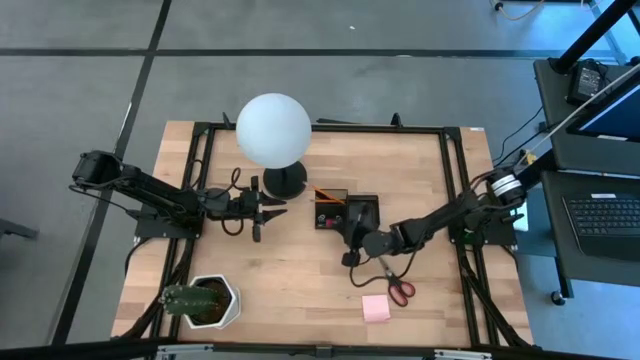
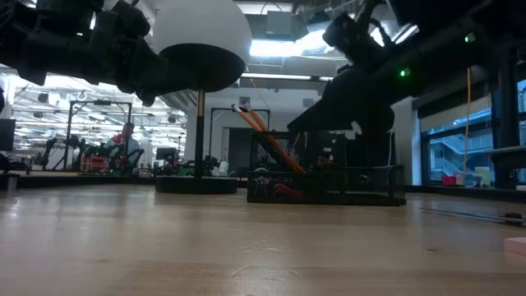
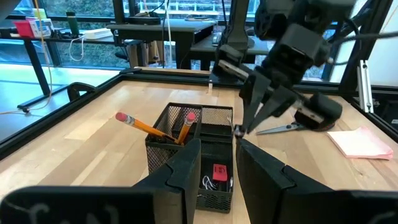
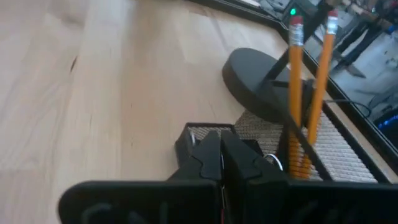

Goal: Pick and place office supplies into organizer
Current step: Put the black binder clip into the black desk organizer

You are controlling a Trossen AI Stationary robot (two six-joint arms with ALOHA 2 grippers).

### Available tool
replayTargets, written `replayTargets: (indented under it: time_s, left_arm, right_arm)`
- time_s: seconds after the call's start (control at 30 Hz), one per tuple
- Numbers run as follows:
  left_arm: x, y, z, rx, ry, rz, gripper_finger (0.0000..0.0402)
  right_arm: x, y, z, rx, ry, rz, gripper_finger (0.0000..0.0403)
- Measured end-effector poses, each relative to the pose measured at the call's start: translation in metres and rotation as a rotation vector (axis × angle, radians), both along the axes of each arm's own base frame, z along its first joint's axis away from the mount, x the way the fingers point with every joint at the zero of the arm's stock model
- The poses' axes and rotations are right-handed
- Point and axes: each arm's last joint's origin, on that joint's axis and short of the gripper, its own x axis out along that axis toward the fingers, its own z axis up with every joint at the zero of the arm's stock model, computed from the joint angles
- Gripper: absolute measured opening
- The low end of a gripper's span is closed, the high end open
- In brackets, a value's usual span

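From above, the organizer (image 1: 345,212) sat just right of the table's (image 1: 300,275) centre, two orange pencils (image 1: 325,194) standing in its left cup. The right gripper (image 1: 352,232) hung over the organizer's 6 o'clock edge, fingers pressed together with a sliver of something thin seen between them. The red-handled scissors (image 1: 393,282) lay at about 4 o'clock from that gripper, near it, and the pink sticky-note pad (image 1: 376,308) lay just beyond them at 5 o'clock. The left gripper (image 1: 268,212) waited at 9 o'clock from the organizer, well apart, fingers parted a little, beside the lamp's black base (image 1: 285,181). A potted plant (image 1: 200,301) stood at the table's 7 o'clock corner.

At table height, the mesh organizer (image 2: 325,182) stood on the pale wood with the pencils (image 2: 261,131) leaning out at 11 o'clock; a small red block (image 2: 283,191) lay inside. The lamp globe (image 2: 201,37) loomed at 10 o'clock, with a bright workshop hall behind.

The left wrist camera showed its own fingers (image 3: 186,171) apart, the organizer (image 3: 193,146) just ahead, the right gripper (image 3: 239,129) poised at the tray's far rim, and scissors (image 3: 280,129) and pad (image 3: 360,140) beyond.

The right wrist camera showed its fingers (image 4: 211,155) closed, above the tray's mesh floor (image 4: 329,149), pencils (image 4: 308,93) just beside.
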Motion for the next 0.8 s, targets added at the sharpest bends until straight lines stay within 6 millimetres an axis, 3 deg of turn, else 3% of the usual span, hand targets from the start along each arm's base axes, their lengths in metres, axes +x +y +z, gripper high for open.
replayTargets:
  time_s: [0.33,0.8]
  left_arm:
    - [0.0,0.0,0.0,0.0,0.001,0.0,0.0098]
    - [0.0,0.0,0.0,0.0,0.003,0.0,0.0098]
  right_arm:
    - [0.008,-0.011,-0.025,-0.063,0.058,-0.019,0.0]
    - [0.012,-0.026,-0.033,-0.061,0.095,-0.038,0.0]
